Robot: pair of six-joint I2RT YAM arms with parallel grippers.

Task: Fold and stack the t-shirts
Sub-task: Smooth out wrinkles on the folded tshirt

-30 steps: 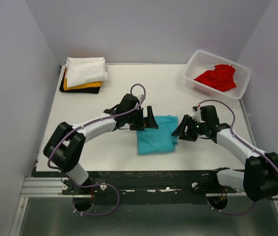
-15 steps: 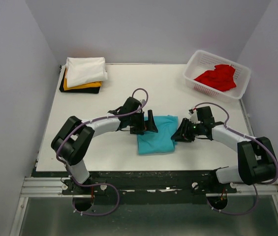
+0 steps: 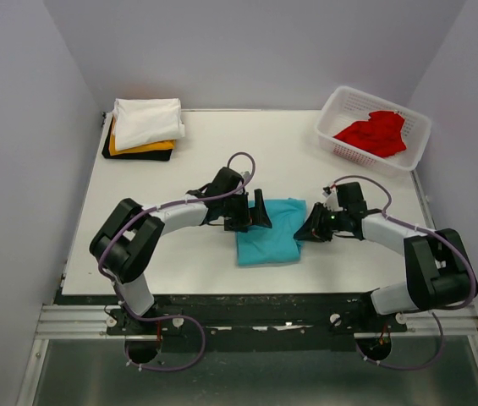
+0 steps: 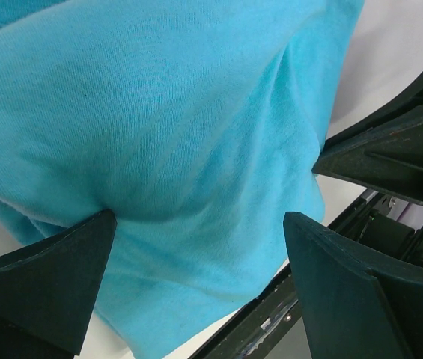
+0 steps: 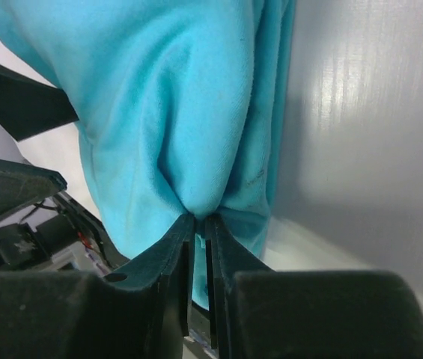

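Top view: teal shirt (image 3: 270,233) lies folded, flat on the table (image 3: 205,165), between the two arms. Left gripper (image 3: 251,216) sits at the teal shirt's left edge, jaws wide. Right gripper (image 3: 304,230) is at its right edge, touching the cloth; the jaw gap is too small to read here. Far left of and beyond the teal shirt is a stack with the white shirt (image 3: 147,120) on top, the yellow shirt (image 3: 141,148) under it and the black shirt (image 3: 137,156) at the bottom. Far right of and beyond the teal shirt is the basket (image 3: 340,150) with the red shirt (image 3: 376,133) bunched inside. Left wrist view: teal shirt (image 4: 181,127) fills the frame, both fingers spread wide, tips down on the cloth, nothing pinched between them. Right wrist view: jaws nearly together, pinching a raised fold of the teal shirt (image 5: 181,97) at the fingertips, the cloth gathered into creases above the pinch.
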